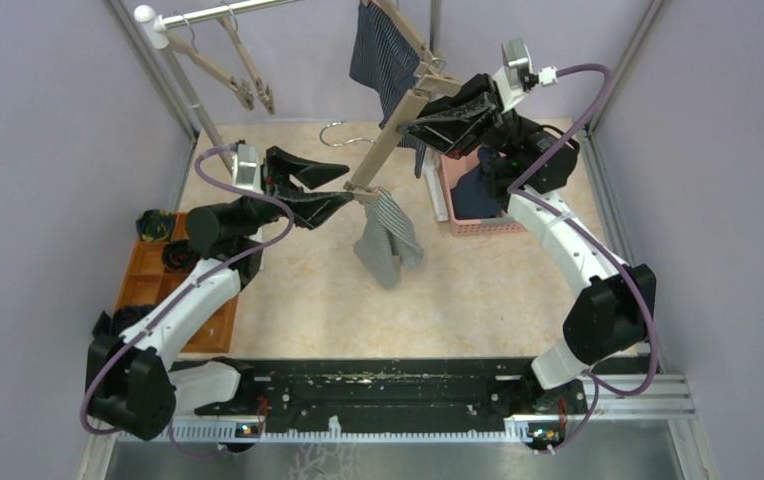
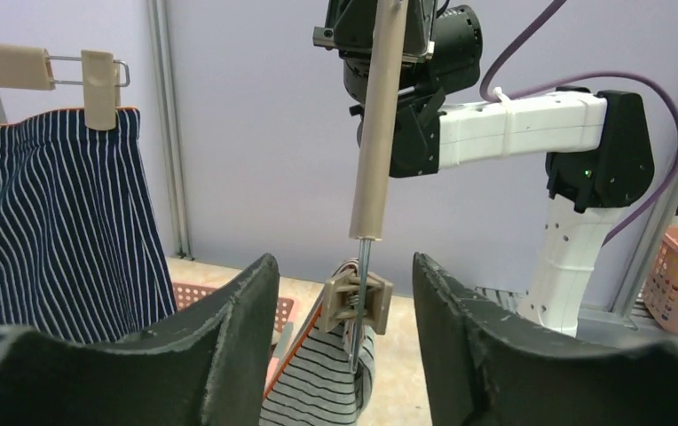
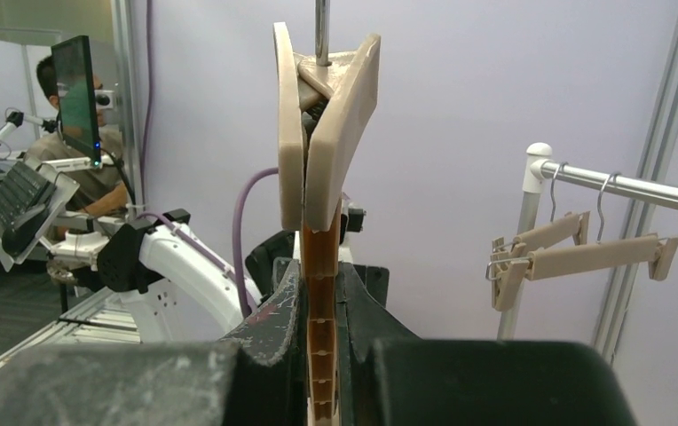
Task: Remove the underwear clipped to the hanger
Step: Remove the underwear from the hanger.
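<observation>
Clamping the hanger (image 2: 378, 133) tight in the right claw (image 3: 318, 297) and tilting it, likely to offer its low clip (image 2: 358, 302) to the left claw (image 2: 342, 266). Spreading the left claw well apart, straddling that clip, apparently touching and gripping nothing. Dangling just below the left claw, pinched in the clip: the striped underwear (image 1: 388, 235).

The left edge of the left wrist view cuts off the pinstriped underwear (image 2: 43, 222), its hem behind a finger (image 2: 229, 355) of the left gripper (image 2: 344, 266); the striped underwear (image 2: 318, 386) runs off the bottom edge. From above, the right arm (image 1: 558, 225) covers part of the pink basket (image 1: 478, 228).
</observation>
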`<control>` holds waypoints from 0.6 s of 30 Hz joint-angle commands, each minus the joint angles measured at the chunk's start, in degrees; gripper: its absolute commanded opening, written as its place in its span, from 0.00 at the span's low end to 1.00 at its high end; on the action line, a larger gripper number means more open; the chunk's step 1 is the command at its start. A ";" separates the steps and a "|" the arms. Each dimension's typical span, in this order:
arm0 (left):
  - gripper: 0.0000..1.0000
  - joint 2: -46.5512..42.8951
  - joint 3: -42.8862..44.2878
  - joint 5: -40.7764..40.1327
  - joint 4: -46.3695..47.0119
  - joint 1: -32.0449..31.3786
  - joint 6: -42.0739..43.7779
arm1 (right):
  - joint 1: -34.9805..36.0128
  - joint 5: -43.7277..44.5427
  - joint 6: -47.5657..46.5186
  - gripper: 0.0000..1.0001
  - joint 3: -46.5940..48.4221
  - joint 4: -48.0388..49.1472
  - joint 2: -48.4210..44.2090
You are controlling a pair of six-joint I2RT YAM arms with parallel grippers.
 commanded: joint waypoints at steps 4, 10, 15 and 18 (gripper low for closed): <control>0.57 -4.91 0.94 -2.04 -9.20 0.36 4.49 | 0.11 1.22 0.20 0.00 2.29 2.63 -0.13; 0.72 -3.67 1.49 -1.24 -8.75 0.36 2.87 | 0.10 1.42 0.63 0.00 2.09 3.33 -0.33; 0.72 -3.22 -0.43 -1.46 -7.48 0.37 2.44 | 0.15 1.46 0.28 0.00 2.05 3.14 -0.84; 0.72 -2.97 -0.60 -1.65 -6.01 0.37 1.97 | 0.15 1.65 0.21 0.00 1.92 3.02 -0.76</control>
